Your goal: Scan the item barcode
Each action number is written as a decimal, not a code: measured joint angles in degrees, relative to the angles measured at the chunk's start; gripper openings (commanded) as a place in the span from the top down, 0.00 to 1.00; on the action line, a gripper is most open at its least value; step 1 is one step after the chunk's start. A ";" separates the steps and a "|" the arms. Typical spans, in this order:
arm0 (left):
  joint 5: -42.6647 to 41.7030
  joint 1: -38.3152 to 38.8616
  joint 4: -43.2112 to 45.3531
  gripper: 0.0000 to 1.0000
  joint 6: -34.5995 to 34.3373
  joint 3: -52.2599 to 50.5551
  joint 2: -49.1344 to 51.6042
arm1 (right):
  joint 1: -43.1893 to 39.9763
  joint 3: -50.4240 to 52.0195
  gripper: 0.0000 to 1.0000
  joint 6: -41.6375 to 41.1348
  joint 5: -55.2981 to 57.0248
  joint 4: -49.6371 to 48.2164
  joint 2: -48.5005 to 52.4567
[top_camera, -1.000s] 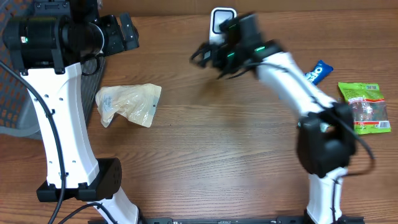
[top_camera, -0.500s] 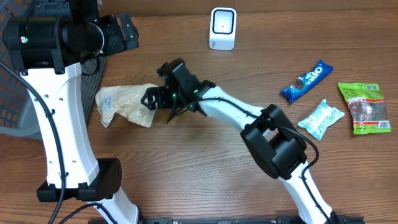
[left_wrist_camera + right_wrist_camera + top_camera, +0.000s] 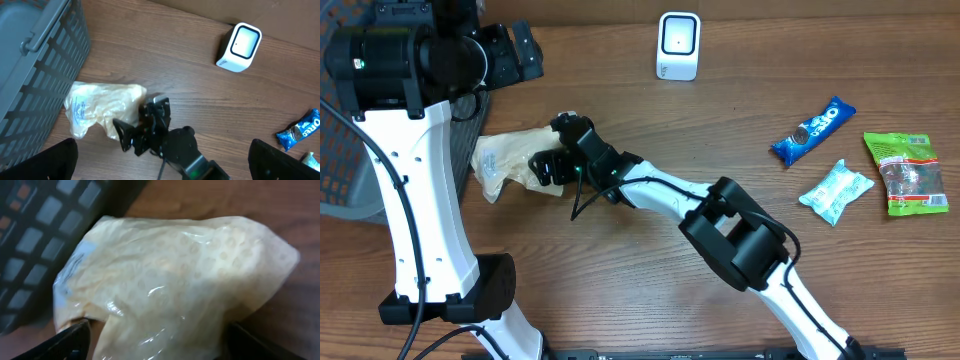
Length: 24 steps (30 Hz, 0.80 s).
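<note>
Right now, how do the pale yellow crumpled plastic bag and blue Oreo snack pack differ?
The pale yellow crumpled plastic bag is larger and puffy; the blue Oreo snack pack is slim. The bag sits left with the right pincer open at it; the Oreo pack lies right, untouched. Both rest on the wooden table.

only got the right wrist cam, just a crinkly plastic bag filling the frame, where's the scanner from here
Observer: The white scanner stands far back, to the right of the plastic bag.
Operator: other items waiting
Observer: Three, far right: an Oreo pack, a pale blue packet, a green snack bag.
Operator: left arm in my way
Observer: No, the left gripper hangs open beyond the bag, near the basket.
</note>
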<state>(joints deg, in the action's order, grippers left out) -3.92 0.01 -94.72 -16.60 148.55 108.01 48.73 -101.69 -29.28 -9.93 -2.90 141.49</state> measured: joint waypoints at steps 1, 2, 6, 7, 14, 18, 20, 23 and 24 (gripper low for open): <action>0.00 0.00 0.00 0.00 0.00 0.00 0.00 | 0.00 0.00 0.23 0.85 0.52 -1.79 0.68; 0.00 0.00 0.00 0.00 0.00 0.00 0.00 | -0.04 0.00 0.30 1.46 0.90 -2.71 1.31; 0.00 0.00 0.00 0.00 0.00 0.00 0.00 | -0.26 -0.17 0.75 3.50 1.97 -3.56 2.38; 0.00 0.00 0.00 0.00 0.00 0.00 0.00 | -0.26 -0.22 0.87 3.85 2.01 -2.93 2.45; 0.00 0.00 0.00 0.00 0.00 0.00 0.00 | -0.37 -1.68 0.96 3.65 2.10 4.46 2.38; 0.00 0.00 0.00 0.00 -0.02 0.00 0.00 | -0.87 -2.29 0.96 0.28 1.81 13.57 0.15; 0.00 0.00 0.00 0.00 -0.02 0.00 0.00 | -1.68 -2.21 0.96 -0.68 1.73 20.59 -2.03; -0.02 0.00 0.00 0.00 0.00 0.00 0.00 | -4.20 -1.73 0.96 -1.33 1.44 31.39 -5.35; 0.02 0.00 0.00 0.00 0.00 0.00 0.00 | -5.35 -1.53 0.96 -1.38 1.44 34.75 -6.43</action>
<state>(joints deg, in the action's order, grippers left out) -3.90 0.01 -94.72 -16.60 148.55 108.01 43.38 -103.22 -30.65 -8.49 31.86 135.06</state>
